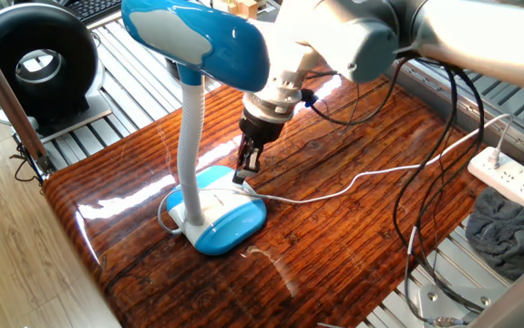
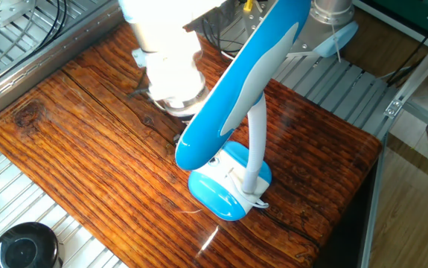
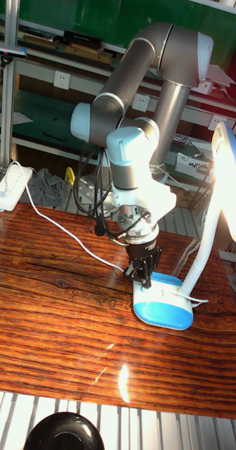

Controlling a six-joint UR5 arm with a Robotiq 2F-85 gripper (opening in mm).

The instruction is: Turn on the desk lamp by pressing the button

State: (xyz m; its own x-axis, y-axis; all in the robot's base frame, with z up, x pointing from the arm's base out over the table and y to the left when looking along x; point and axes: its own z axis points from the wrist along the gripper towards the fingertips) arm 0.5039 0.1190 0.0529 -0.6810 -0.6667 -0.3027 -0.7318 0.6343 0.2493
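Note:
The desk lamp stands on the wooden table with its blue-rimmed, white-topped base (image 1: 228, 221) (image 2: 225, 190) (image 3: 162, 299). A white gooseneck (image 1: 189, 137) carries the oval blue head (image 1: 198, 36) (image 2: 236, 89), which glows bright (image 3: 232, 186) and washes my arm in light. My gripper (image 1: 246, 171) (image 3: 143, 276) points down just above the far edge of the base. Its fingers are together, with no gap and nothing held. In the other fixed view the lamp head hides the fingertips. I cannot make out the button itself.
A thin white cord (image 1: 380, 171) runs across the table to a power strip (image 1: 515, 180) (image 3: 11, 187). A black round fan (image 1: 35, 59) (image 2: 21, 249) sits off the table's corner. A grey cloth (image 1: 508, 232) lies below the strip. Black cables hang from my arm.

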